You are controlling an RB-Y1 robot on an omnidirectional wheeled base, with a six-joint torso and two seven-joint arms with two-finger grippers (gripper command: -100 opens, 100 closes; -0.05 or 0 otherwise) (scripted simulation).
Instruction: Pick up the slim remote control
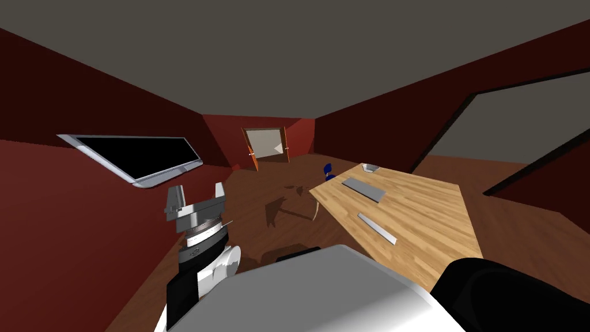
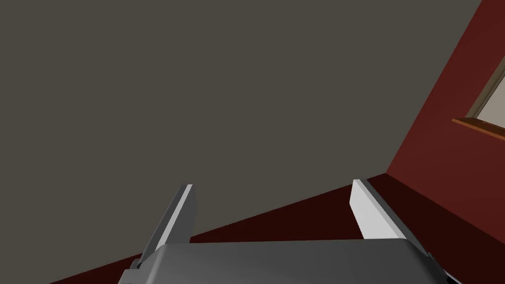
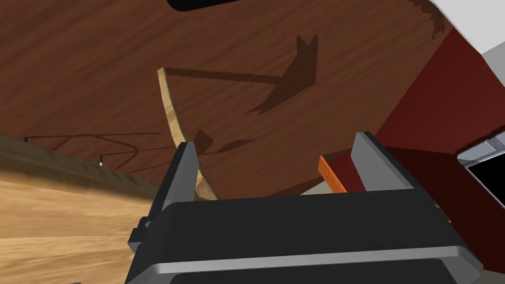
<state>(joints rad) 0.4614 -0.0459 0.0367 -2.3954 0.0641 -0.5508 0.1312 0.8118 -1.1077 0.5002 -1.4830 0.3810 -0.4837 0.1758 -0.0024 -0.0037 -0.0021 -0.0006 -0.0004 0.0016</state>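
Dark red walls ring a light wooden table (image 1: 426, 230) on my right. The slim remote control (image 1: 377, 227), a thin grey strip, lies flat on it, apart from a wider grey slab (image 1: 364, 189). Left gripper (image 1: 197, 193) is raised, fingers spread and empty — right gripper (image 3: 276, 143) is near the table's edge, fingers parted too.

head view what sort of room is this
Probably a living room in a house: a big flat screen on a dark red wall, a long wooden table carrying a slim remote, and a wood floor leading to an open doorway.
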